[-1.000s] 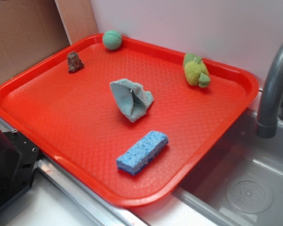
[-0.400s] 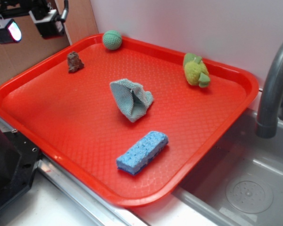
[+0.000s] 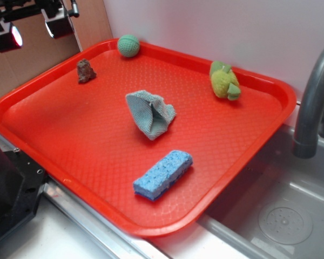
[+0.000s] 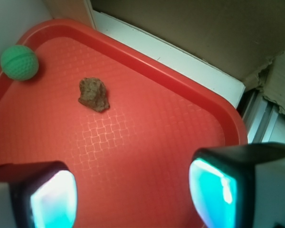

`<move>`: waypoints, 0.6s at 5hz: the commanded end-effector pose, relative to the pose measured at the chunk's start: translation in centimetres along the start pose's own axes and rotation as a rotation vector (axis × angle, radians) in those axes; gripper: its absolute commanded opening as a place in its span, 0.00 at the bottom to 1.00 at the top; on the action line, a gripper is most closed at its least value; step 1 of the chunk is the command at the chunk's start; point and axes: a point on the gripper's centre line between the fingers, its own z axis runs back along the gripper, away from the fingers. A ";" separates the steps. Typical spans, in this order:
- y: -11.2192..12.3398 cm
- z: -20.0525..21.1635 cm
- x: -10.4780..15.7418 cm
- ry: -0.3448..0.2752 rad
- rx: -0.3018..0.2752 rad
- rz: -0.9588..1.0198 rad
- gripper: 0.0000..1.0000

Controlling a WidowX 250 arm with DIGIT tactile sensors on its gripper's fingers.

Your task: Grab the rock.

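The rock (image 3: 86, 70) is a small lumpy brown-grey stone lying on the red tray (image 3: 70, 140) near its far left corner. In the wrist view the rock (image 4: 93, 94) sits ahead of the fingers, left of centre. My gripper (image 3: 33, 31) hangs high above the tray's left rim, to the left of the rock and well apart from it. It is open, its two pads wide apart with only bare tray between them (image 4: 133, 197).
A green knitted ball (image 3: 128, 46) rests in the tray's far corner, close behind the rock. A grey-green cloth (image 3: 149, 113), a blue sponge (image 3: 163, 174) and a yellow-green plush toy (image 3: 224, 81) lie further right. A faucet (image 3: 313, 102) and sink stand at right; cardboard (image 4: 190, 33) lies beyond the tray's left edge.
The gripper came into view at the top left a second ago and has since shifted slightly. Nothing on the tray has moved.
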 end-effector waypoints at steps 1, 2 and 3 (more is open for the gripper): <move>0.6 1.6 1.1 -0.043 -0.026 0.009 1.00; 0.6 1.6 1.1 -0.043 -0.026 0.009 1.00; -1.4 -0.6 1.6 -0.116 -0.024 0.055 1.00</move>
